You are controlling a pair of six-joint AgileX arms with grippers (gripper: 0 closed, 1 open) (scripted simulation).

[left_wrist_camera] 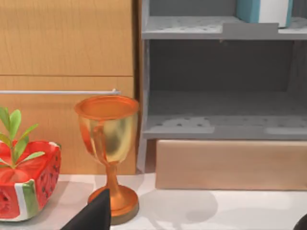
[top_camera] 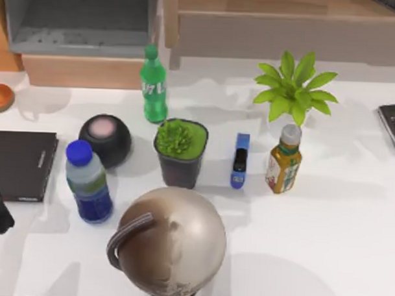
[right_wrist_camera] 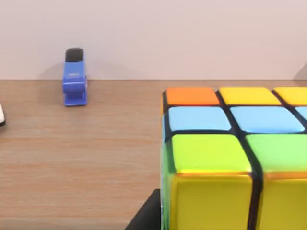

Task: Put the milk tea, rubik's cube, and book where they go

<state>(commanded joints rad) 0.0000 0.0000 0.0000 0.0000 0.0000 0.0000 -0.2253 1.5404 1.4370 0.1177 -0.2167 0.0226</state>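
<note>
Your right gripper (right_wrist_camera: 146, 215) sits low against the rubik's cube (right_wrist_camera: 235, 158), with a dark part of it just beside the cube's near face. You cannot tell whether it is clamped on the cube or spread around it. The cube rests on a brown wooden surface, orange, yellow and blue squares on top and green and yellow squares on the side facing the wrist camera. Farther back on the same wood, a small blue stapler (right_wrist_camera: 75, 79) stands against the pale wall, well apart from the cube.

Your left gripper (left_wrist_camera: 93, 215) is down near the table, its dark tip close to the foot of a gold trophy cup (left_wrist_camera: 108, 143). You cannot tell whether it is spread or pressed together. A watermelon-patterned pot (left_wrist_camera: 24, 182) stands beside the cup. Beyond them rises a grey shelf unit (left_wrist_camera: 192, 28), and the book (left_wrist_camera: 264, 10) stands on its upper level, high above and well apart from this gripper.

On the white table (top_camera: 324, 243), the milk tea (top_camera: 284, 159) stands upright just right of a second blue stapler (top_camera: 240, 160) and in front of a leafy plant (top_camera: 294, 86). Left of them are a dark pot of greenery (top_camera: 180, 150), a green soda bottle (top_camera: 153, 85), a water bottle (top_camera: 88, 182) and a globe (top_camera: 171, 241).
</note>
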